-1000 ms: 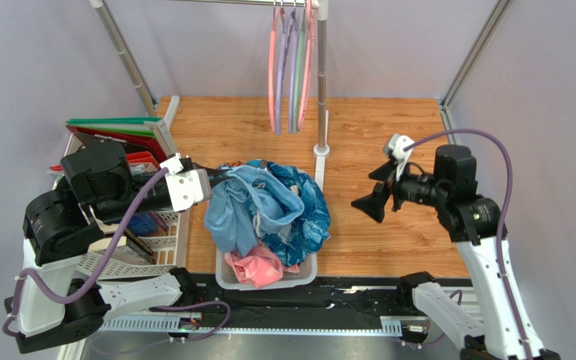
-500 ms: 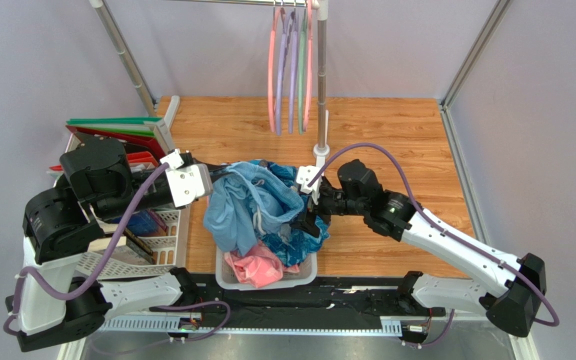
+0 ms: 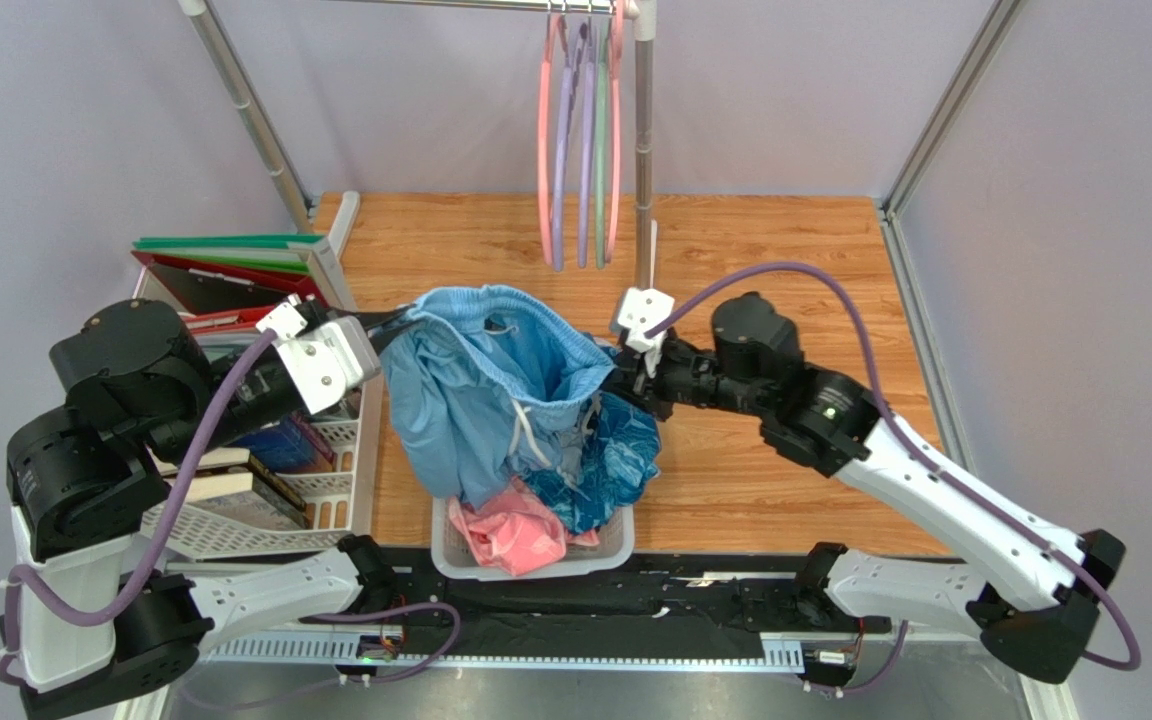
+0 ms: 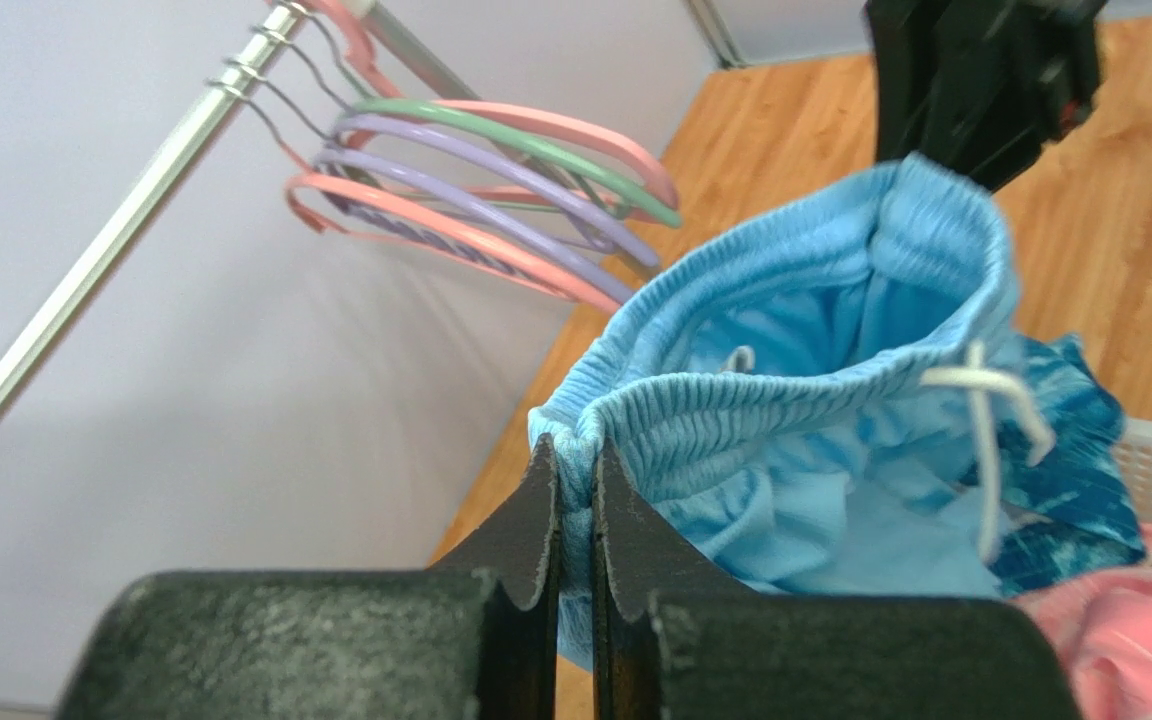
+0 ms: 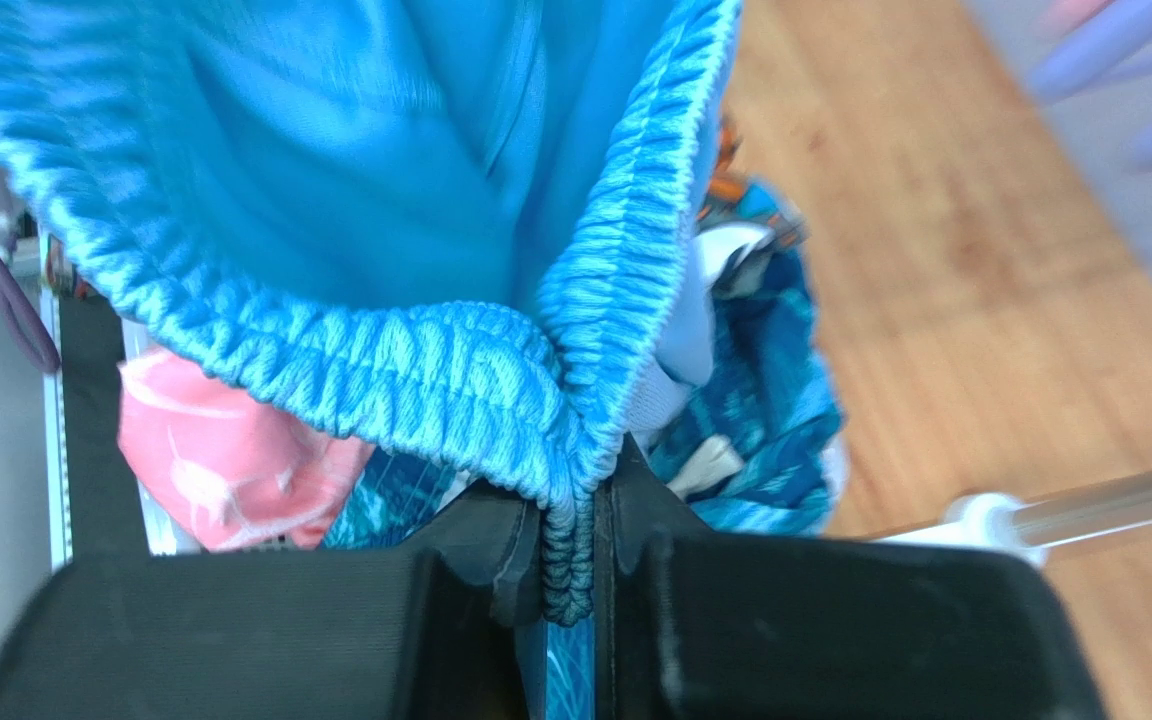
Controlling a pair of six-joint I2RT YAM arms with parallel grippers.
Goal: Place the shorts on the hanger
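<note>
1. The left gripper (image 3: 382,327) has its jaws closed on the left end of the waistband. In the left wrist view the gathered fabric is pinched between the two fingers.
2. The shorts (image 3: 462,393) hang between the two grippers, above the basket (image 3: 537,567). The waistband is on top and pulled open. The legs fall down onto the pink garment (image 3: 507,528) and the patterned garment (image 3: 620,458) in the basket. This hold seems meant to lift the shorts free of the other clothes and to spread the waist.
3. The hanger (image 3: 543,143) hangs on the rail at the back, beside the purple and green ones, well apart from the shorts. Nothing touches it, so the shorts probably must be carried there.
4. The right gripper (image 3: 615,375) has its jaws closed on the opposite end of the waistband. The right wrist view shows the elastic squeezed between the fingers.
5. The long axis of the waistband runs roughly left to right, from one gripper to the other. The waist opening faces up, the legs point down, and the drawstring (image 3: 525,435) dangles at the front.
</note>
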